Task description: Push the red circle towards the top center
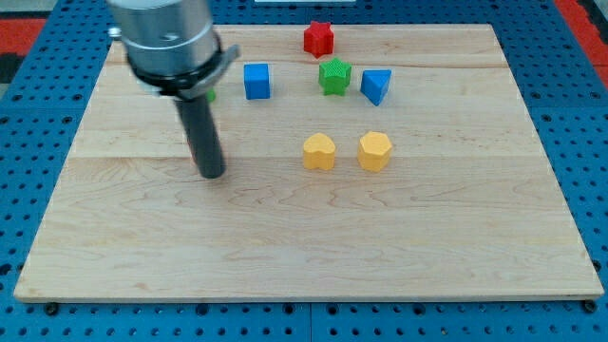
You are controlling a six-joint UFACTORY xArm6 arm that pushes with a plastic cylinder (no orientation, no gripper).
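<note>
My rod stands nearly upright at the view's left, my tip [211, 175] on the board [285, 247], holding nothing. A red sliver [193, 152], probably the red circle, peeks at its nine o'clock, touching. At two o'clock: blue cube [256, 81], red star [318, 39].

A pale wooden board [313, 247] lies on a blue perforated table [28, 104] under even light.

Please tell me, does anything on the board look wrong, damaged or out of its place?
Nothing looks damaged or spilled. One oddity: the red circle is almost hidden behind my tip, only a red sliver showing at its left. A green block is likewise mostly covered by the rod. The other blocks sit flat on the wooden board.
</note>
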